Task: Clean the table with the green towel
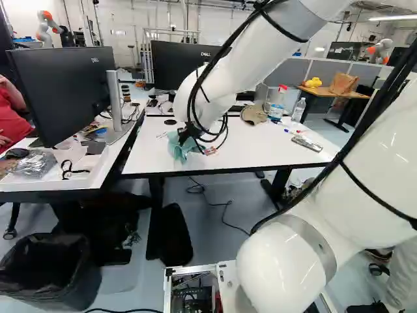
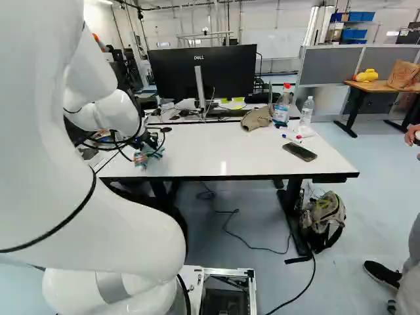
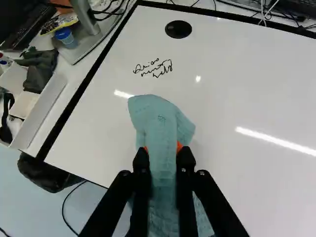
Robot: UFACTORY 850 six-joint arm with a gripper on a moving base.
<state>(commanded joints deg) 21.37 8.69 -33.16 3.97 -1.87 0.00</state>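
The jaws are clamped on the green towel (image 3: 158, 116), its free end ahead of them over the worktop (image 3: 232, 89); judged light, soft and limp, it is best held at this bunched fold.

Behind the arm (image 2: 39, 164), left and right, we look ahead and down, sharing the table (image 2: 262, 154) mid-frame. In the wrist view we look down, close over it.

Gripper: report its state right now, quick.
Gripper: closed on the green towel, which is pinched between both fingers, part of it sticking out ahead of them over the white table.
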